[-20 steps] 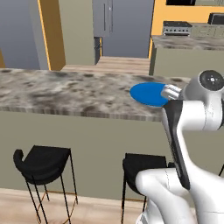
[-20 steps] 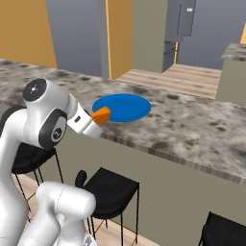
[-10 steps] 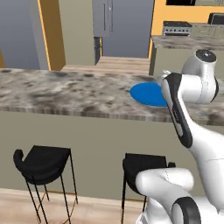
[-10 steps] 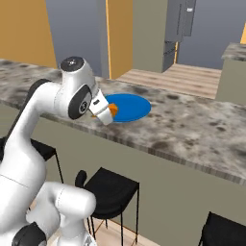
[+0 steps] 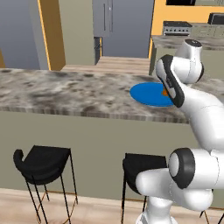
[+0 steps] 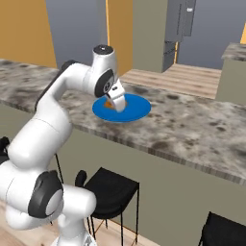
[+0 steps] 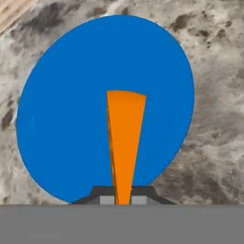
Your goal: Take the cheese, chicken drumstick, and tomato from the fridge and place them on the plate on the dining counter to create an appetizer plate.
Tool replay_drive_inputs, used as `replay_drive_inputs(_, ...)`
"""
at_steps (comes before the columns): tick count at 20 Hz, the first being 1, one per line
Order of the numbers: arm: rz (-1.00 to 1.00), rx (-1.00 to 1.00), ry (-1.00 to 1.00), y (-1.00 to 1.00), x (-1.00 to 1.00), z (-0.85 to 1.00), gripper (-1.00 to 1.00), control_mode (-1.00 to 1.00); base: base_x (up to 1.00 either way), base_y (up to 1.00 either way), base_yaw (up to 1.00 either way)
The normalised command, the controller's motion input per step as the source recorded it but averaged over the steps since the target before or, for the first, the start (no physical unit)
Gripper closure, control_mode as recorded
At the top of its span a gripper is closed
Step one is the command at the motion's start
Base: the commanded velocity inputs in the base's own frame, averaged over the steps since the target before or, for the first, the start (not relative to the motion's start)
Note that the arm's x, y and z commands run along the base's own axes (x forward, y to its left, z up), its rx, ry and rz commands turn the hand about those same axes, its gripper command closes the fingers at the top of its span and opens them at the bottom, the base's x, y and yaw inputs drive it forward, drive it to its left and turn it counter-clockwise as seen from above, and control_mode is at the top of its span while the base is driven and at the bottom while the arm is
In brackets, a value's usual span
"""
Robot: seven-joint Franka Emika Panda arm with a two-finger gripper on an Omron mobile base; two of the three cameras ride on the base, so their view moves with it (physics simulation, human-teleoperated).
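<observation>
Gripper (image 7: pixel 123 200) pinches the cheese (image 7: pixel 125 143) by its narrow end, fingers tight on either side, so the wedge hangs down over the plate (image 7: pixel 66 109). Cheese sits above the plate's middle; contact not clear, reads as just above. Held over centre, likely to leave room for the other two items. Cheese: flat orange triangle, wide end away from the hand. Plate on counter (image 5: pixel 65 94).

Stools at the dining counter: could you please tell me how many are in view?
3, all in front of the dining counter: left stool, a middle stool beside the robot's body, and a right stool cut by the frame edge. More may stand out of view.
</observation>
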Motion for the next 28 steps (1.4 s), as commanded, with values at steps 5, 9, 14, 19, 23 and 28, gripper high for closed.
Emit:
replay_drive_inputs(5, -0.01, -0.2, 0.04, 0.0, 0.69, -0.44, 1.0, -1.0, 0.0, 0.0, 0.0)
replay_drive_inputs(9, -0.01, -0.2, 0.0, 0.0, 0.64, -0.44, 1.0, -1.0, 0.0, 0.0, 0.0)
replay_drive_inputs(14, 0.0, -0.03, 0.01, -0.03, 0.57, -0.15, 1.0, -1.0, 0.0, 0.0, 0.0)
replay_drive_inputs(19, 0.0, 0.0, 0.0, -0.06, 0.34, -0.19, 1.0, -1.0, 0.0, 0.0, 0.0)
replay_drive_inputs(23, -0.02, -0.02, -0.06, 0.0, -0.1, -0.22, 1.0, -1.0, 0.0, 0.0, 0.0)
replay_drive_inputs(28, -0.11, -0.06, -0.17, 0.04, -0.66, -0.01, -1.0, -1.0, 0.0, 0.0, 0.0)
